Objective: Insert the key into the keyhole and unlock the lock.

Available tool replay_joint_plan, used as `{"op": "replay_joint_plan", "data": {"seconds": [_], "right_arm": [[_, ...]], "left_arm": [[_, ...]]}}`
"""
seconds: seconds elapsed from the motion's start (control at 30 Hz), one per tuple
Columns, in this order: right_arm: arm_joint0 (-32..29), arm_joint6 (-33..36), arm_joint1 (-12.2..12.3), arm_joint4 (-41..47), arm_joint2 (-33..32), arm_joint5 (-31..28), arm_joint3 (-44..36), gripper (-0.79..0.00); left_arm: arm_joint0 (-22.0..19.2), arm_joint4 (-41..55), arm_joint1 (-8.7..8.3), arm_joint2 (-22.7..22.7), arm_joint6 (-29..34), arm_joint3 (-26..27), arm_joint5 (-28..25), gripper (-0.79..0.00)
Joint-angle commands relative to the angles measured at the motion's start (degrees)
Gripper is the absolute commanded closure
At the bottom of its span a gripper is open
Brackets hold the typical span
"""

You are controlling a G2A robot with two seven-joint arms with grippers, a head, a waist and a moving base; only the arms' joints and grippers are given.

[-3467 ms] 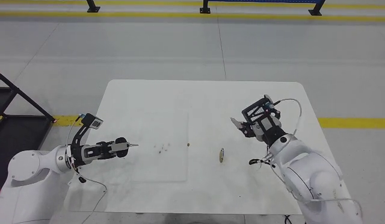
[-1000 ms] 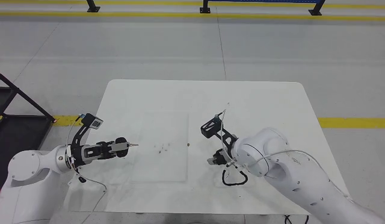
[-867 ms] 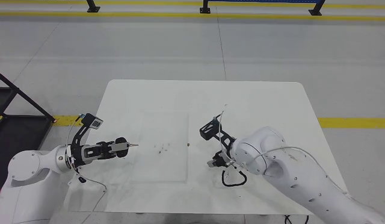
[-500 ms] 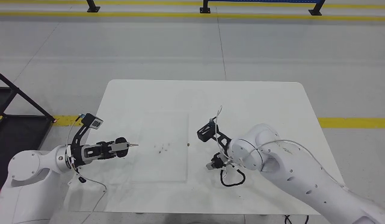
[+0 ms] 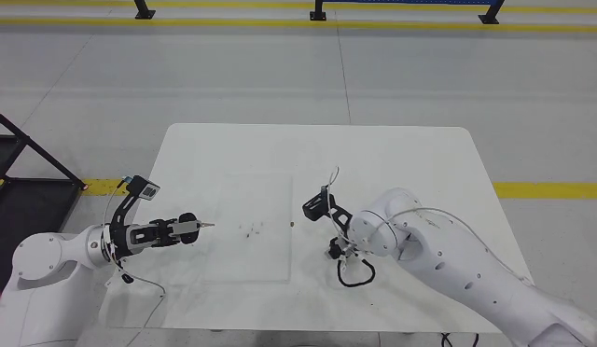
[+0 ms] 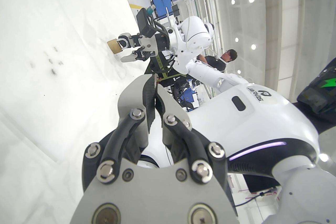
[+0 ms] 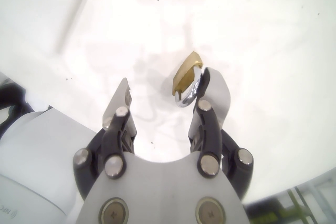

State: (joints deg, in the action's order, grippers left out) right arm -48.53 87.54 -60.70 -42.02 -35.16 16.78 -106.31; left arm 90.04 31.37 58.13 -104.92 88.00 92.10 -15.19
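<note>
presently, right gripper [image 7: 165,79] poised over the lock [image 7: 187,72], a brass padlock lying on the worktop [image 5: 233,160]. its fingers stand apart with the lock between them, one pad [image 7: 206,79] touching the steel shackle [image 7: 189,97], the other finger apart from the brass body. left gripper [image 6: 151,83] high over the worktop and well apart from the lock, its fingers pressed together on the key [image 5: 204,224], taken here to be the thin sliver that juts from the fingertips toward the lock. judged step: securing the lock so that the key can be presented to it. risks: with contact on one side alone, closing could push or spin the lock across the smooth worktop rather than centre it; a hold on the rounded shackle rather than the body could let the body swing when the key presses in; and if the keyhole face ends up turned away from the left gripper, the key would meet plain brass and could twist in its pinch. which face carries the keyhole cannot be told. views compared: the right wrist view gives the contact of pad on shackle and the gap at the opposite finger; the left wrist view gives the lock from afar, framed by the right gripper's two fingers, with dark specks [image 6: 53,72] on the worktop between the left gripper and the lock, and shows its own pads meeting closely; the top view gives the key's projecting tip and the wide spacing between key and lock.
</note>
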Motion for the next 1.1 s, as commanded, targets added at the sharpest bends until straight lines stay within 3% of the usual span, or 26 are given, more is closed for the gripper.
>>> {"op": "replay_joint_plan", "data": {"seconds": [0.0, 0.27, 0.57, 0.63, 0.73, 1.07], "right_arm": [[0.33, -0.1, -0.04, 0.27, 0.37, 0.1, 0.44, -0.419], [1.68, -0.88, -0.11, 1.16, 1.98, 0.89, 2.0, -0.44], [3.4, -1.8, -0.07, 2.52, 4.03, 1.81, 3.85, -0.369], [3.74, -1.9, -0.02, 2.63, 4.47, 1.9, 4.23, -0.28], [4.42, -2.27, 0.11, 3.21, 5.26, 2.27, 4.59, 0.0], [6.92, -3.39, 0.93, 5.97, 7.19, 3.39, 4.21, 0.0]], "left_arm": [[0.0, 0.0, 0.0, 0.0, 0.0, 0.0, 0.0, 0.0], [0.0, 0.0, 0.0, 0.0, 0.0, 0.0, 0.0, 0.0], [0.0, 0.0, 0.0, 0.0, 0.0, 0.0, 0.0, 0.0], [0.0, 0.0, 0.0, 0.0, 0.0, 0.0, 0.0, 0.0], [0.0, 0.0, 0.0, 0.0, 0.0, 0.0, 0.0, 0.0], [0.0, 0.0, 0.0, 0.0, 0.0, 0.0, 0.0, 0.0]]}}
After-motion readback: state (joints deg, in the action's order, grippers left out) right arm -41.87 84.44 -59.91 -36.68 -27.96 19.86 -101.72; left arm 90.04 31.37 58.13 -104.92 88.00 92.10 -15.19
